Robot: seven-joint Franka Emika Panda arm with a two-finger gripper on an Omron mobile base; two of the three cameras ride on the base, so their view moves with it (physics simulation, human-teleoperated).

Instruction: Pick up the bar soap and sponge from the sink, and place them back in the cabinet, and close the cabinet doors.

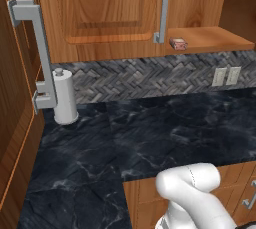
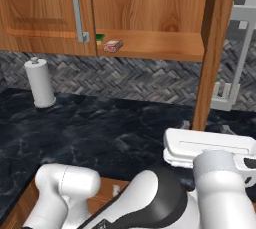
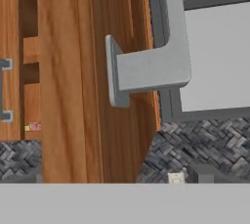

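Observation:
The brown cabinet (image 2: 150, 3) hangs above the counter. Its left door (image 1: 107, 8) is shut, and its right door (image 2: 215, 48) stands open, edge-on, with its grey bar handle (image 2: 241, 58) facing right. The bar soap (image 2: 113, 46) lies on the shelf (image 1: 215, 38) by the shut door, and a green sliver of the sponge (image 2: 100, 37) shows behind it. The soap (image 1: 177, 43) also shows in the left base view. My gripper (image 2: 207, 149) is low beside the open door's bottom edge, fingertips partly visible. The hand view looks closely at that door (image 3: 93, 71) and its handle mount (image 3: 146, 69). The sink is out of view.
A white paper towel roll (image 1: 64, 98) stands at the back left of the black marble counter (image 1: 150, 133). A tall brown panel with a large grey handle (image 1: 31, 53) is close on the left. Wall outlets (image 1: 226, 75) sit on the backsplash. A grey-framed window (image 3: 215, 47) is right of the open door.

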